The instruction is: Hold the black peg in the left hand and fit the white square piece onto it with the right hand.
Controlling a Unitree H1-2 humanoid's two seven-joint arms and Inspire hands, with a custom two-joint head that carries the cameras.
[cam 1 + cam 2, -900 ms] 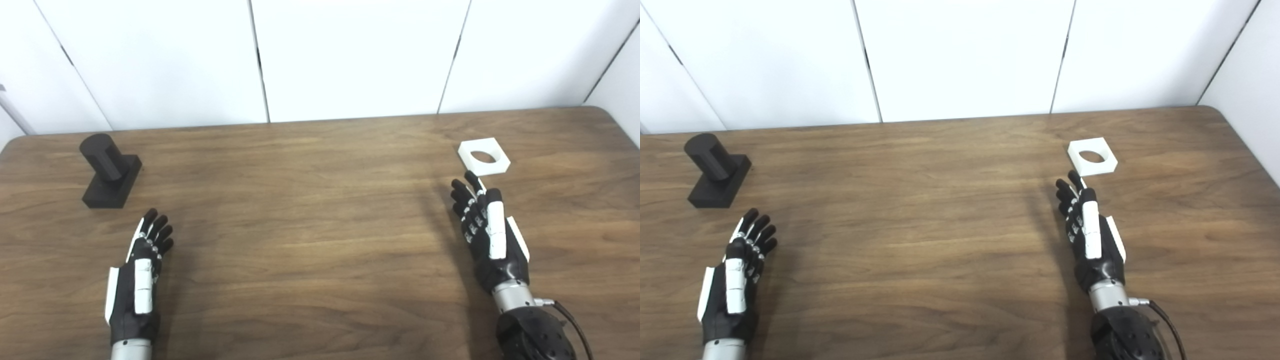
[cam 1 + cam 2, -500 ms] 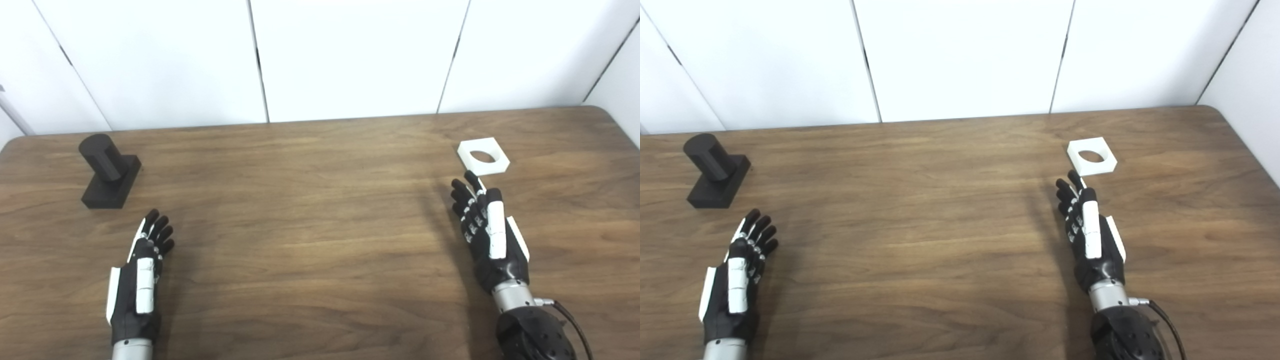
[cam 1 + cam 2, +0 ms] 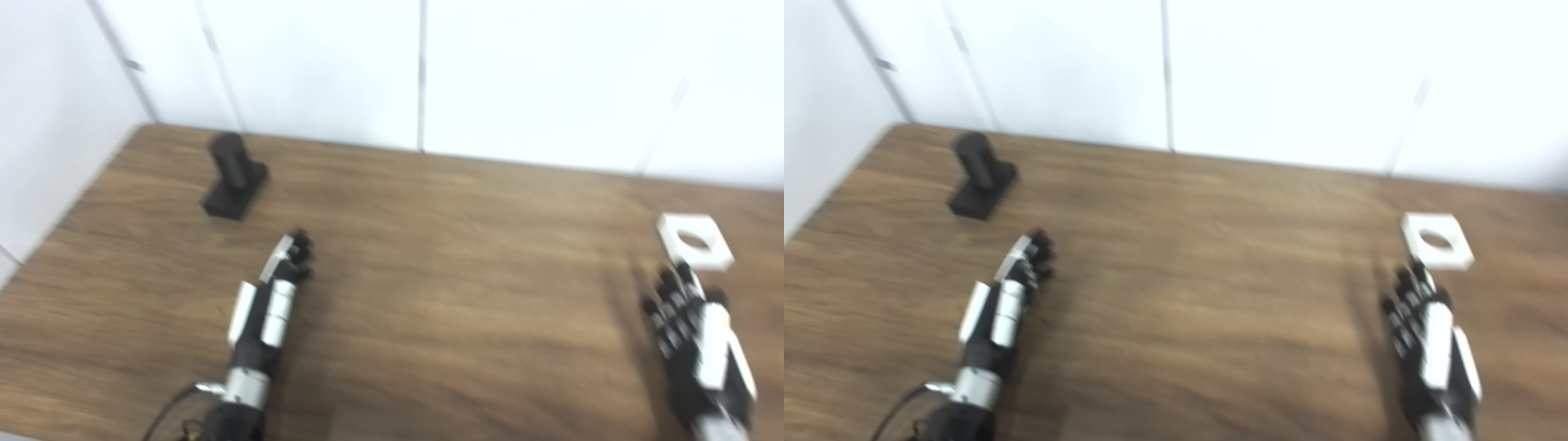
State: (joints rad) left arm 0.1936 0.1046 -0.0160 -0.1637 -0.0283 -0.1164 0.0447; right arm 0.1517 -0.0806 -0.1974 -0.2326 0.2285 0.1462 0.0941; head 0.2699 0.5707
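Two hands lie over the table (image 3: pixel 429 257), neither holding anything. Both views are blurred, so fine detail of the fingers is uncertain.

Left hand (image 3: pixel 269 300): fingers extended and loosely apart, pointing ahead and slightly to the right, empty. The peg (image 3: pixel 236 177) stands upright on its square base beyond and to the left of the fingertips, apart from them, near the far left edge of the table. Bare wood shows between fingertips and base.

Right hand (image 3: pixel 695 334): fingers extended and slightly spread, empty, palm side turned inward. The square (image 3: pixel 694 248) lies flat on the table just beyond the fingertips, its round hole facing up. Whether the fingertips touch its near edge cannot be told; in the left eye view they come very close to it.

Differences between views: the right eye view shows the right hand (image 3: pixel 1427 343) further from the picture's edge, with a thin strip of wood visible between fingertips and square (image 3: pixel 1436 248). The left eye view shows more of the left wall and table edge beside the peg. A cable runs at the left wrist in both.
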